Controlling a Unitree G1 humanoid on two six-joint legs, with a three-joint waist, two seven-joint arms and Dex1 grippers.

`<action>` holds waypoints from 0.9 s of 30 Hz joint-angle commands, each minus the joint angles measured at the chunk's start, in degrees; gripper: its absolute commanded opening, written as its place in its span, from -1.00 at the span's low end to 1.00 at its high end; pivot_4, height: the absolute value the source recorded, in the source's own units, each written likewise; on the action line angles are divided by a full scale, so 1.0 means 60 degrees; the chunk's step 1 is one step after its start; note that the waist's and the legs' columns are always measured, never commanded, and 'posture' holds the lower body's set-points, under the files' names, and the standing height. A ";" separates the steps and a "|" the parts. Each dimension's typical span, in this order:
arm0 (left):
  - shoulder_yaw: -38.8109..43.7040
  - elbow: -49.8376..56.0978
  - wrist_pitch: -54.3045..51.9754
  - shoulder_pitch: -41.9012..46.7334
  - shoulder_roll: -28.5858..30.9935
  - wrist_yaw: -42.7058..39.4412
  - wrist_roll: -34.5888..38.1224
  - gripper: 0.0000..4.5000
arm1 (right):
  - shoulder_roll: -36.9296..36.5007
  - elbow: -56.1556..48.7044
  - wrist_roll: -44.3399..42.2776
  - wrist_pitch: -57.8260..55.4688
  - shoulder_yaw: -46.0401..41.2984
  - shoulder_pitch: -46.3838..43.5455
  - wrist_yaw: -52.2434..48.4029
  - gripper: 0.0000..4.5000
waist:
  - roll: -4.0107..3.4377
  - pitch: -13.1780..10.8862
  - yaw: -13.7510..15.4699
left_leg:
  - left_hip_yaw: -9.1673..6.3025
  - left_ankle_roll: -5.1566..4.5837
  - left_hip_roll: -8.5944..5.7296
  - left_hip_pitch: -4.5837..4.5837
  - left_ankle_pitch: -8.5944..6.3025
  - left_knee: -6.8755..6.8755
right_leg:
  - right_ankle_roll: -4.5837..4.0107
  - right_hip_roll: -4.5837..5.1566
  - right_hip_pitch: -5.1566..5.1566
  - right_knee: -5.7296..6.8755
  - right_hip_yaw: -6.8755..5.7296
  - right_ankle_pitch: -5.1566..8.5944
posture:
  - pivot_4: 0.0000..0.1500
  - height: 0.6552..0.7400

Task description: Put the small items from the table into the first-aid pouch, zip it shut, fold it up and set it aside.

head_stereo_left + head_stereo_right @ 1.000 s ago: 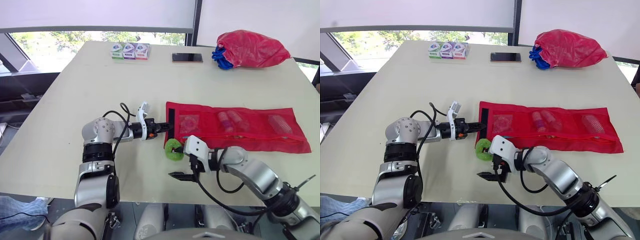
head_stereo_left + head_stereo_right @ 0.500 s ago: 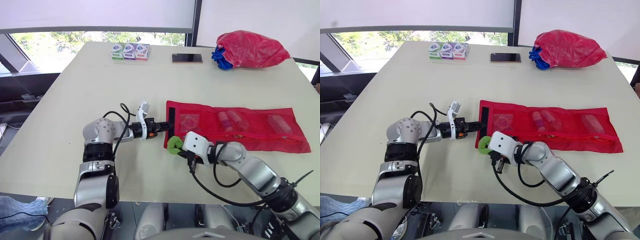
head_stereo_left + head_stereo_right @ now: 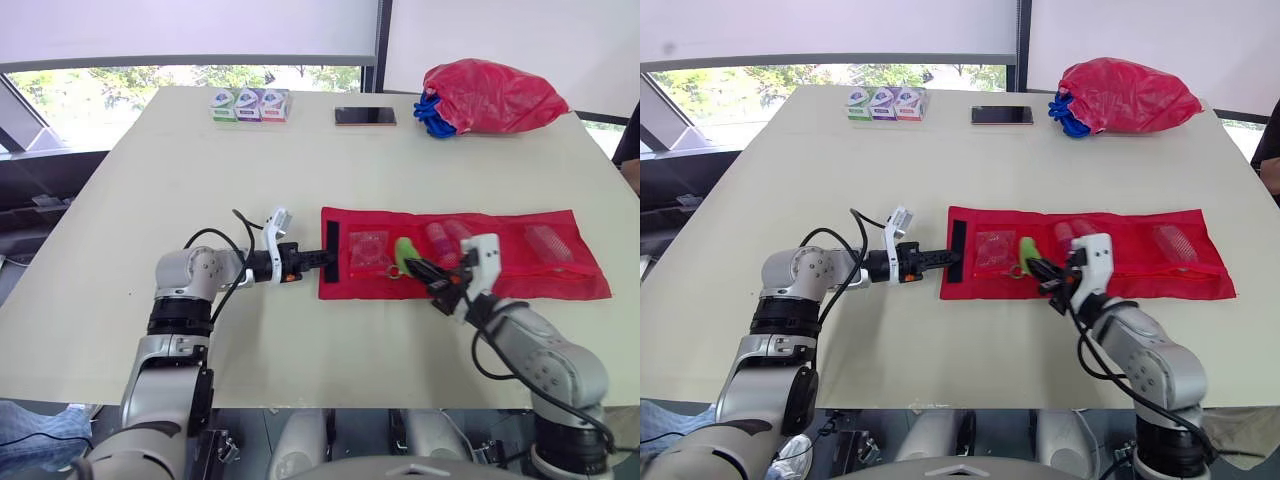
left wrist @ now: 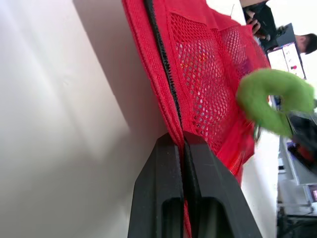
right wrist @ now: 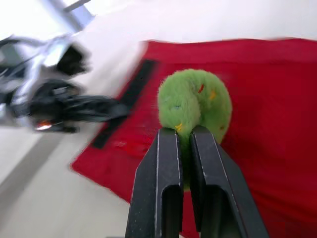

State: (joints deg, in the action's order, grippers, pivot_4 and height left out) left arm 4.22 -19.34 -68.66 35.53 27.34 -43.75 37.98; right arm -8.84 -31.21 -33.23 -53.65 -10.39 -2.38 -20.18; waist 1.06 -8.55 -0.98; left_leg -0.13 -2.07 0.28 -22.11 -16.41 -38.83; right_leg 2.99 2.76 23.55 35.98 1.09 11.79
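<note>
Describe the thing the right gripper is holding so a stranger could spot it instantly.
On the pale table lies a long red mesh pouch. Over its left half, the right gripper pinches a fuzzy green ring. It is the only green, furry thing; the pocketed items look clear or pinkish.

You've got bright daylight from the windows (image 3: 200, 75) past the far side of the table (image 3: 150, 180); the tabletop is evenly lit in the head views, w/ no hard glare. Shadows are soft & short: a thin one along the near edge of the red pouch (image 3: 550, 280). In the left wrist view the tabletop blows out near-white, w/ a grey shadow band beside the pouch. In the right wrist view the bkgd is washed out & smeared, the left gripper (image 5: 116, 107) is blurred, & the green fuzzy ring (image 5: 194, 101) stays fairly clear.
</note>
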 commanded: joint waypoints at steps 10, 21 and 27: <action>0.0190 -0.0597 0.0777 -0.0365 0.1334 -0.0238 -0.0699 -1.00 | -0.1705 0.0991 0.0165 0.1647 -0.3481 0.0770 0.0742 -0.97 | 0.0001 0.0000 -0.0207 | 0.0059 -0.0002 0.0014 0.0050 0.0000 0.0054 | -0.0005 -0.0022 0.0000 0.0000 0.0041 0.0009 | 1.00 1.00; 0.0552 -0.0367 0.0707 -0.0835 0.2396 -0.0305 -0.0665 -1.00 | -0.2706 0.3412 0.1497 0.3165 -0.4575 0.0433 0.2139 -0.97 | 0.0003 -0.0001 -0.0265 | 0.0112 -0.0002 0.0031 0.0071 0.0000 0.0078 | -0.0005 -0.0029 0.0007 -0.0003 0.0091 0.0010 | 1.00 1.00; 0.0667 -0.0505 0.0917 -0.1130 0.3033 -0.0466 -0.0879 -1.00 | -0.2722 0.3591 0.1595 0.3695 -0.4481 0.0470 0.2167 -0.97 | 0.0003 -0.0001 -0.0253 | 0.0123 -0.0003 0.0040 0.0073 0.0000 0.0082 | -0.0003 -0.0034 0.0008 -0.0009 0.0101 0.0010 | 1.00 1.00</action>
State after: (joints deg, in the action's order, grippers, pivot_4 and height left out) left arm 5.95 -19.86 -64.29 30.36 40.83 -48.31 36.42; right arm -23.64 -9.94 -25.98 -34.48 -34.00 -0.23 -9.31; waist 1.07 -8.55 -2.50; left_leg 0.62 -2.09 0.52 -21.67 -16.41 -38.33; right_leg 2.97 2.56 23.60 35.92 1.71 11.85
